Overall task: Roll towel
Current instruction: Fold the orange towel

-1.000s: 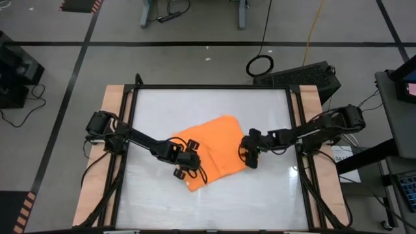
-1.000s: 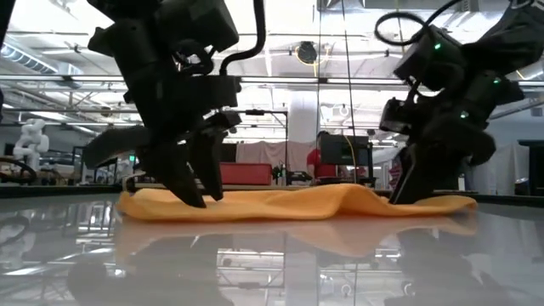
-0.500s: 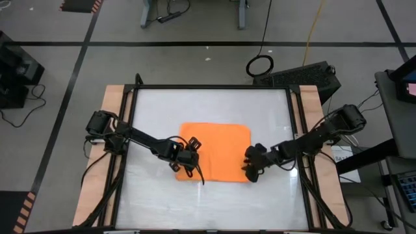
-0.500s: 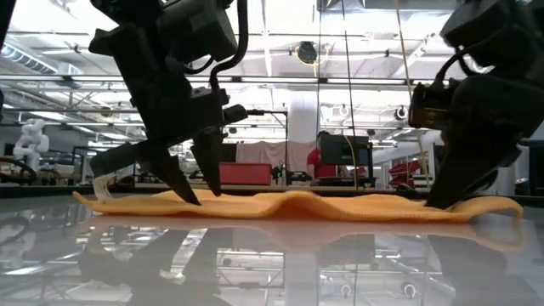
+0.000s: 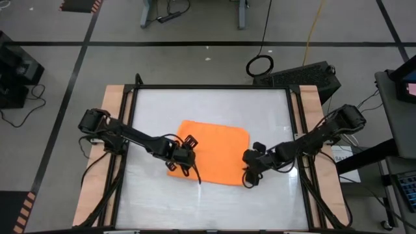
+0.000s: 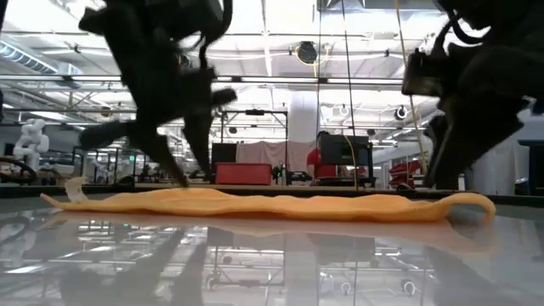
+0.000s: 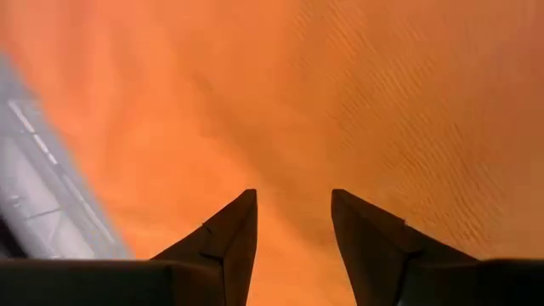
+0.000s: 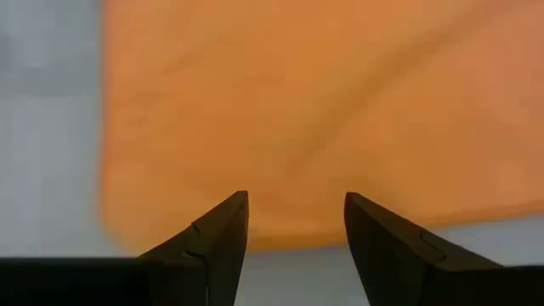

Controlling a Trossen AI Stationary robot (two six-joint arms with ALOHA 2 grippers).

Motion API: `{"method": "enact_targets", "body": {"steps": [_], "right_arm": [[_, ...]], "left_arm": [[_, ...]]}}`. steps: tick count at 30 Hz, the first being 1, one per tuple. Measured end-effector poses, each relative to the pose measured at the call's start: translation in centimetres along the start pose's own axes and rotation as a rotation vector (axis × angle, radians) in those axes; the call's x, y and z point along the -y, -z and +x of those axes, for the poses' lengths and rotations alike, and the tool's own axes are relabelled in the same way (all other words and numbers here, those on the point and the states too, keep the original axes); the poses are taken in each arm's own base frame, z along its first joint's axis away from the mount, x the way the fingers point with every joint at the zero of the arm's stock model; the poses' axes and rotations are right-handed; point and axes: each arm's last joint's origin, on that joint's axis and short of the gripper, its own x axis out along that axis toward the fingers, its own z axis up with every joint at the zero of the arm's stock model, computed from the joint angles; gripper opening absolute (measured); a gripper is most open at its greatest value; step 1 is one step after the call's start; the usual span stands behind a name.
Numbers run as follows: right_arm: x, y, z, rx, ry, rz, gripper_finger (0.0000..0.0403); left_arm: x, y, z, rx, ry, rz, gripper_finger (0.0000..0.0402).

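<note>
while no container shows anywhere on the table (image 5: 149,104), the entry lists one item: the towel (image 5: 211,151), orange, spread nearly flat near the middle of the white tabletop, one end curled up slightly in the low view.

left gripper (image 5: 184,158): over the towel's left edge, fingers (image 7: 225,242) parted with a clear gap, cloth visible between them, nothing pinched; whether the tips touch the fabric cannot be told.

right gripper (image 5: 249,175): at the towel's near right corner, fingers (image 8: 212,242) part open, released, the cloth's edge and bare table showing between them.

change since a second ago: the towel was bunched and humped between both grippers; it now lies stretched out and low. half a second ago it was already flattened, and has since turned slightly and shifted a little to the left.
</note>
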Motion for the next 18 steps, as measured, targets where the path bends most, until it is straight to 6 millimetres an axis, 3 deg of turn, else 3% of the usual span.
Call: {"method": "enact_targets", "body": {"steps": [5,9,18], "right_arm": [[0.8,-0.7,-0.1,0.073,0.146,-0.112,0.0187],[2.4,-1.1,0.6,0.061,0.190,-0.119,0.0187],[4.4,-1.3,1.8,0.082,0.111,-0.130,0.0187]], "left_arm": [[-0.5,-0.3,-0.7,0.043,-0.008,-0.030,0.0159],[-0.9,0.3,-0.3,0.023,-0.006,-0.074,0.0159],[-2.2,2.0,0.6,0.035,0.108,-0.272,0.0159]]}}
